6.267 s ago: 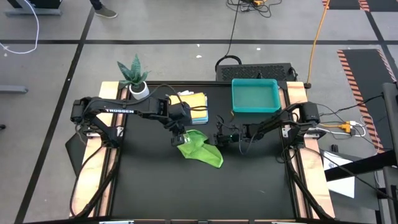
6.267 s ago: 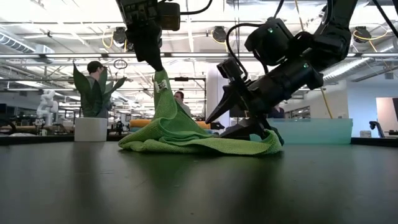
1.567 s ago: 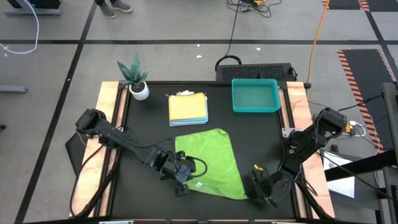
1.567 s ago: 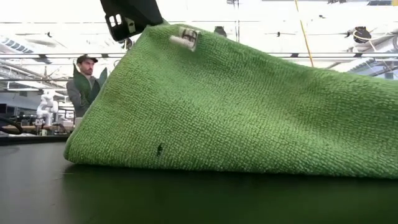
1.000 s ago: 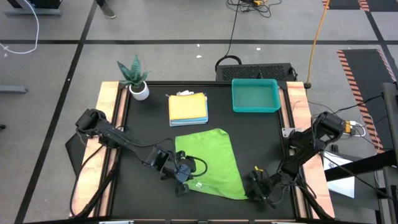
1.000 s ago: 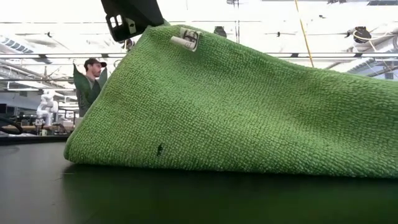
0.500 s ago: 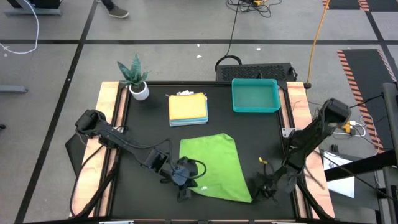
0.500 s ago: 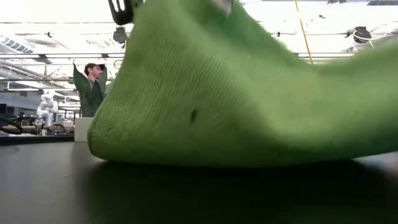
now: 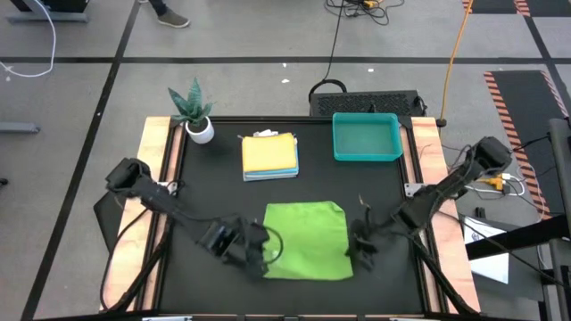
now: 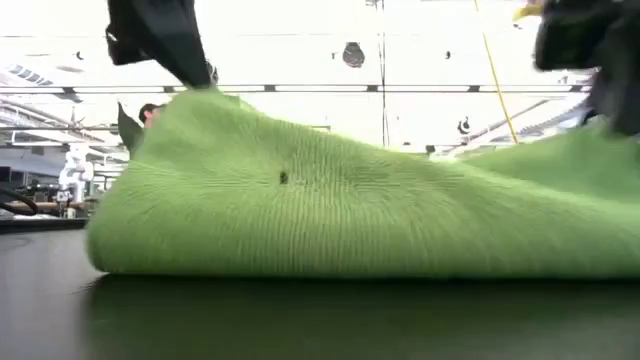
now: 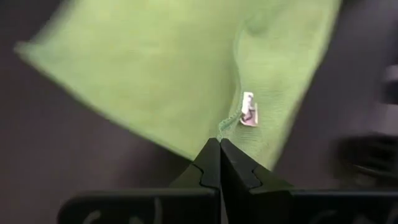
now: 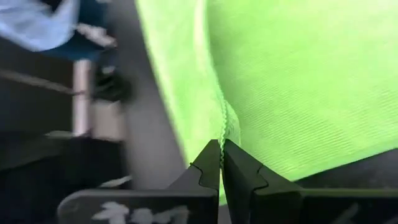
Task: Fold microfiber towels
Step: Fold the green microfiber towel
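Since half a second ago, both arms have carried the near edge of the lime green towel [image 9: 308, 241] away from me, so it now reads as a shorter, squarer patch in the high view, on the near half of the black table [image 9: 205, 178].

From my seat, the left gripper [image 9: 265, 259] is pinched tight on the towel's near left corner; in its wrist view the fingers [image 11: 211, 165] meet right on the hem. A small white care tag [image 11: 248, 109] is sewn in just beside that corner, with a reddish mark on it, but I cannot read any writing there.

My right gripper [image 9: 355, 251] has clamped onto the near right edge, its fingertips [image 12: 211, 163] closed on the stitched hem with green cloth bunched around them.

Across the table top, the low view shows the towel humped up, lifted at both ends, the middle bulging above the surface.

Farther back, a stack of towels [image 9: 269, 157] lies flat, yellow-orange on top, light blue showing at its edges. Beside it sits the teal tray [image 9: 367, 139], and a small potted plant [image 9: 194, 111] stands at the far left corner. I find no lettering that reads clearly on either arm.
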`<state>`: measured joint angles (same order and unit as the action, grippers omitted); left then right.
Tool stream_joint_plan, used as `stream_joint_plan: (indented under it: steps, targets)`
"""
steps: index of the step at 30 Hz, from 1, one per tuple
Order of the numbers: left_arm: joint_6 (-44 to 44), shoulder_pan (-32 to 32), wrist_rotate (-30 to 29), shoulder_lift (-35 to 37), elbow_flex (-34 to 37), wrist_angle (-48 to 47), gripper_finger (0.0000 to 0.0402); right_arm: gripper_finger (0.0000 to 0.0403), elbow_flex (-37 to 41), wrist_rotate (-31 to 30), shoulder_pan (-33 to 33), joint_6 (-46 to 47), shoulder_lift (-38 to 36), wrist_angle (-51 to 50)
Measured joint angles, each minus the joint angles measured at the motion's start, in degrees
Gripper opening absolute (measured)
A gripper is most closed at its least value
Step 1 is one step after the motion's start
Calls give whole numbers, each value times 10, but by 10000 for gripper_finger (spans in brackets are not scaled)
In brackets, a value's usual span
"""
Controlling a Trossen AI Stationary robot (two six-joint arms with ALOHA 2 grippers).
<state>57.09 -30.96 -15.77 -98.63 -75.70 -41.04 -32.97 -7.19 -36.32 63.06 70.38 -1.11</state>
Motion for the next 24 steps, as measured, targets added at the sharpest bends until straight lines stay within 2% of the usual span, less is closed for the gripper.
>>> stream_joint_plan:
  steps: [5, 9, 18, 24]
  targets:
    - [-90, 68, -21, 0, 0, -22, 0, 0, 0, 15, 102, -48, -4, -68]
    - [-169, 121, -17, -2, 0, -21, 0, 0, 0, 17, 160, -83, -10, -90]
    - [-267, 174, 18, -4, 0, -49, 0, 0, 0, 13, 232, -98, -40, -158]
    - [-283, 201, 36, -4, 16, -50, 0, 0, 0, 10, 269, -115, -38, -159]
